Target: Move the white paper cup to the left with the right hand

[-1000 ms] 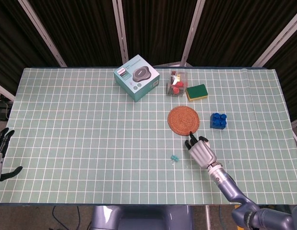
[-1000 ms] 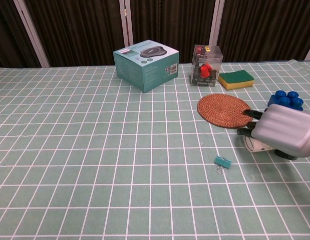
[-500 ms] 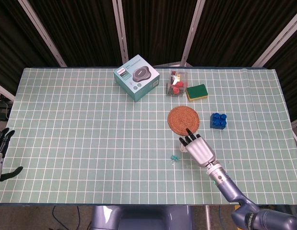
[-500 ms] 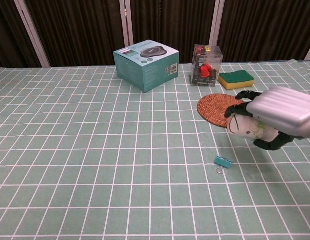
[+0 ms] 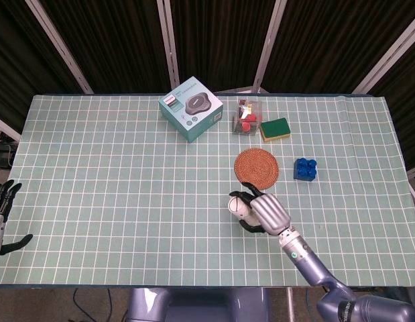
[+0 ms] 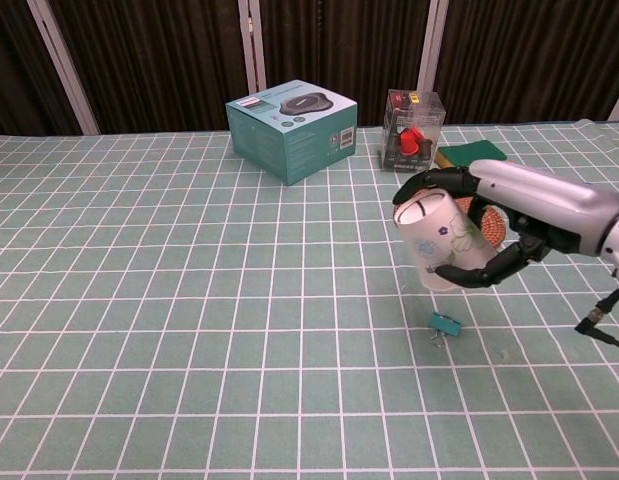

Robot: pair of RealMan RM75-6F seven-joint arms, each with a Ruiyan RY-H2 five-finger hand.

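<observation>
White paper cup (image 6: 441, 243) now lifted leftward in the right hand's (image 6: 509, 215) grip (floral print clear only from the chest).

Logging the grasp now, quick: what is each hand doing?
Left hand: open, holding nothing, at the table's left edge.
Right hand: grips the white paper cup, lifted and tilted.

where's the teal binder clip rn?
Chest view: the teal binder clip lies on the table right of centre, just below the white paper cup gripped by the right hand.
</observation>
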